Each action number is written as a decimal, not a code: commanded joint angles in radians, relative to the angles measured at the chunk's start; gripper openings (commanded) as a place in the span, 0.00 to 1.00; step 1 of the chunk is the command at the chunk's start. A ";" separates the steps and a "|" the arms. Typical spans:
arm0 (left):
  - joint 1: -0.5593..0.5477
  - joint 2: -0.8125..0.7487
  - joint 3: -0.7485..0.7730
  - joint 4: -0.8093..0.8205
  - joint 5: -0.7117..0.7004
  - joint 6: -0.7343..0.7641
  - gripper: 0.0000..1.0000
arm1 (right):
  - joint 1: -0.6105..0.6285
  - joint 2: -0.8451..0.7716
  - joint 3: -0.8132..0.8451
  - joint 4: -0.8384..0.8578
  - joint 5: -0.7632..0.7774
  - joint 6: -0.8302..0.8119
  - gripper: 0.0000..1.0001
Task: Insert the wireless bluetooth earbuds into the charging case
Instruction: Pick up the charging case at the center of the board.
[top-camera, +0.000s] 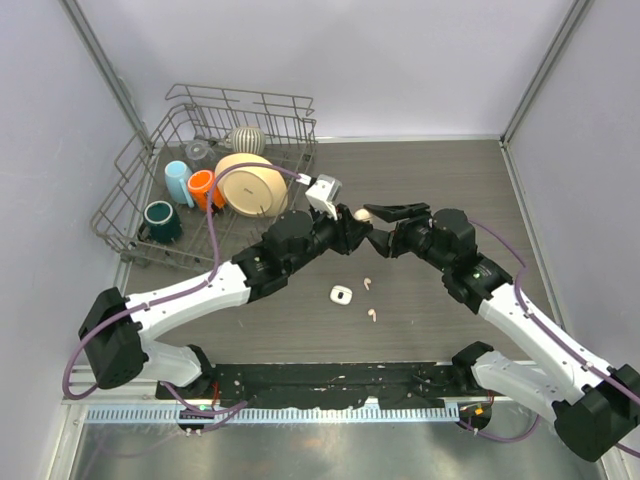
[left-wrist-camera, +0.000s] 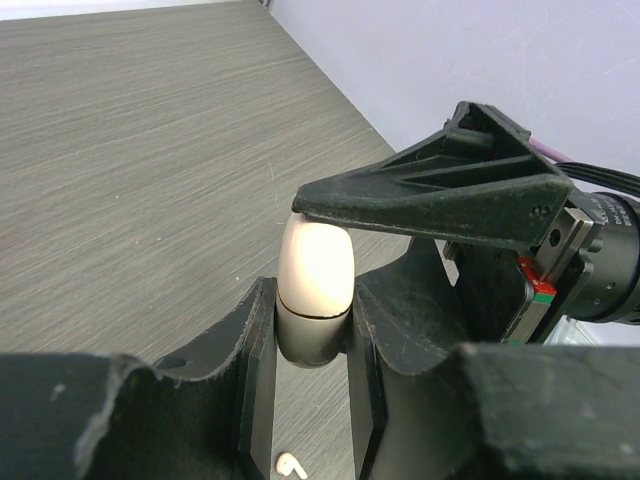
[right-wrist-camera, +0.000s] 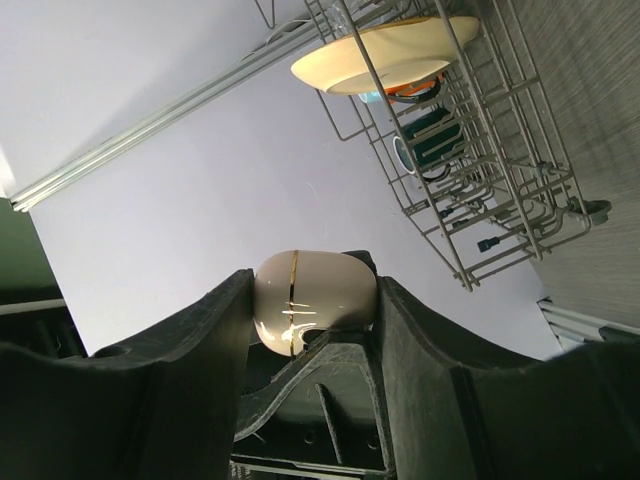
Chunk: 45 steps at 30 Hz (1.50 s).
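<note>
A cream charging case (left-wrist-camera: 315, 275) with its lid closed stands upright between the fingers of my left gripper (left-wrist-camera: 312, 345), which is shut on its lower half and holds it above the table. It also shows in the top view (top-camera: 362, 214) and the right wrist view (right-wrist-camera: 315, 292). My right gripper (top-camera: 378, 224) is open around the case, and one of its fingers (left-wrist-camera: 430, 195) rests on top of the lid. Two white earbuds (top-camera: 367, 283) (top-camera: 372, 315) lie on the table below; one shows in the left wrist view (left-wrist-camera: 290, 465).
A small white rounded case (top-camera: 341, 295) lies on the table next to the earbuds. A wire dish rack (top-camera: 140, 170) at the back left holds mugs and a cream bowl (top-camera: 250, 185). Walls close in the left, back and right sides.
</note>
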 joint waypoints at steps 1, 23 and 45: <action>-0.004 -0.028 0.028 -0.007 -0.014 0.030 0.00 | 0.006 -0.043 0.033 0.047 0.051 -0.046 0.59; 0.263 -0.282 -0.046 -0.067 0.517 0.059 0.00 | -0.050 0.099 0.162 0.095 -0.372 -0.491 0.85; 0.309 -0.291 -0.109 0.045 0.621 0.042 0.00 | -0.019 0.179 0.140 0.361 -0.526 -0.301 0.85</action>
